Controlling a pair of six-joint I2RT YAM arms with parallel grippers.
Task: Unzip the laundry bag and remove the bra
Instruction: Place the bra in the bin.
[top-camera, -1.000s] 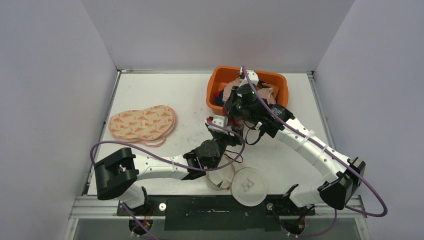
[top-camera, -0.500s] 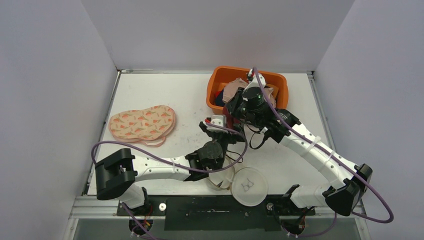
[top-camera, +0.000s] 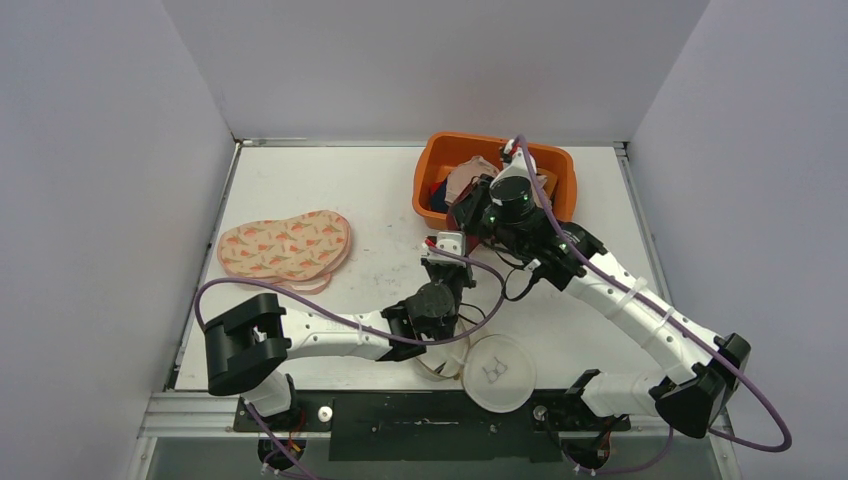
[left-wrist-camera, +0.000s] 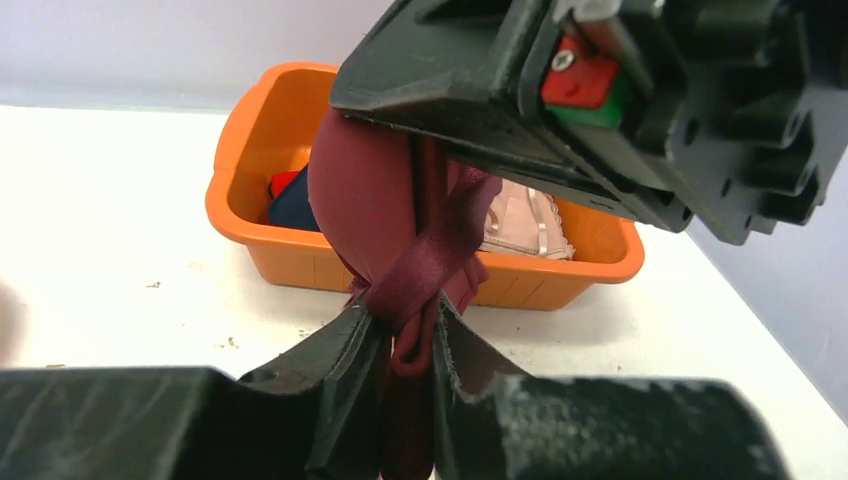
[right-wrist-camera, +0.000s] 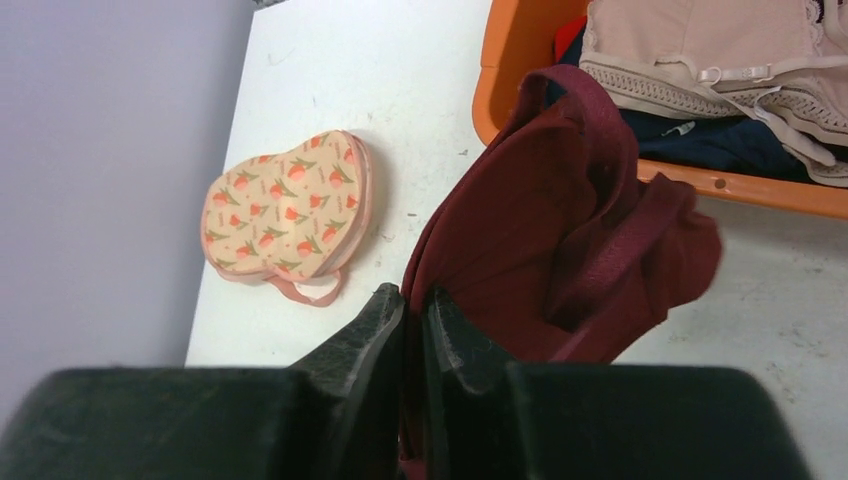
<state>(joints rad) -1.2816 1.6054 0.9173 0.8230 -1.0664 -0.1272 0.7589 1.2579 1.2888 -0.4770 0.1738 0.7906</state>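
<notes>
A maroon bra (right-wrist-camera: 540, 230) hangs in the air between both grippers, just in front of the orange bin. My left gripper (left-wrist-camera: 410, 335) is shut on a folded maroon strap (left-wrist-camera: 430, 270) at the bra's lower end. My right gripper (right-wrist-camera: 413, 300) is shut on the bra's upper edge, and in the top view it (top-camera: 463, 215) sits just above the left gripper (top-camera: 445, 247). The white round laundry bag (top-camera: 497, 372) lies open at the table's near edge, its two halves side by side.
The orange bin (top-camera: 437, 158) at the back right holds beige and dark garments (right-wrist-camera: 700, 60). A peach fruit-print case lies flat at the left of the table. Both arms' cables loop over the table's middle.
My left gripper opened wide, then shut again on the maroon strap. The right arm stayed by the bin with the bra.
</notes>
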